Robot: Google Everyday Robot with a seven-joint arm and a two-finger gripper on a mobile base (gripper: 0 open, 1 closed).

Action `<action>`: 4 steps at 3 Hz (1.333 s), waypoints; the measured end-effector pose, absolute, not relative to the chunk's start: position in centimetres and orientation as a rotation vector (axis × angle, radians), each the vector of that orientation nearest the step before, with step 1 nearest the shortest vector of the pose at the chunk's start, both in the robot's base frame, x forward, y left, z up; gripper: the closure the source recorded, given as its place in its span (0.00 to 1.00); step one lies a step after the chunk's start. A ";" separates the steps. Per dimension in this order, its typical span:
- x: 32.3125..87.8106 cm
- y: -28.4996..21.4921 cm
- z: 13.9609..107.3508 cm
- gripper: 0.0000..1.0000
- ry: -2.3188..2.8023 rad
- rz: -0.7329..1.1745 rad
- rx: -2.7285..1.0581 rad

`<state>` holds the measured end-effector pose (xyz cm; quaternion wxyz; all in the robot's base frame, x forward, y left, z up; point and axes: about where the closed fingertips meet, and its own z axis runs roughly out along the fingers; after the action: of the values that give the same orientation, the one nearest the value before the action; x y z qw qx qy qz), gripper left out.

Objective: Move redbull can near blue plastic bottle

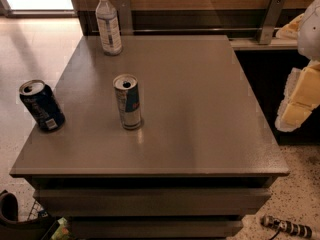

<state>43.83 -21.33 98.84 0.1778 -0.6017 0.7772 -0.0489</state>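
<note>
Here, your redbull can [128, 102] stands upright, a slim silver-and-blue metal cylinder, left of centre on the smooth, speckled grey table [200, 109]. The clear, white-capped blue plastic bottle [108, 24] stands at the far left corner. Your pale yellow-and-white gripper [298, 101] hangs beyond the table's right edge, well apart from the can; it is spread wide open.

Flat grey-brown surface [200, 134] carries three things: slim silver-and-blue redbull can [128, 102] near the middle, wider dark navy can [42, 106] at the left edge, tall clear blue plastic bottle [108, 24] far back. The gripper [299, 104] hangs beyond the right edge.
</note>
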 end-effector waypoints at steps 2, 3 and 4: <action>44.5 -21.1 97.6 0.00 2.138 0.006 -1.689; 46.6 -20.5 94.3 0.00 1.981 0.218 -1.656; 48.1 -17.8 92.5 0.00 1.800 0.423 -1.570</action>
<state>48.15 -17.83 92.48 0.3506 -0.6062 0.6950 0.1632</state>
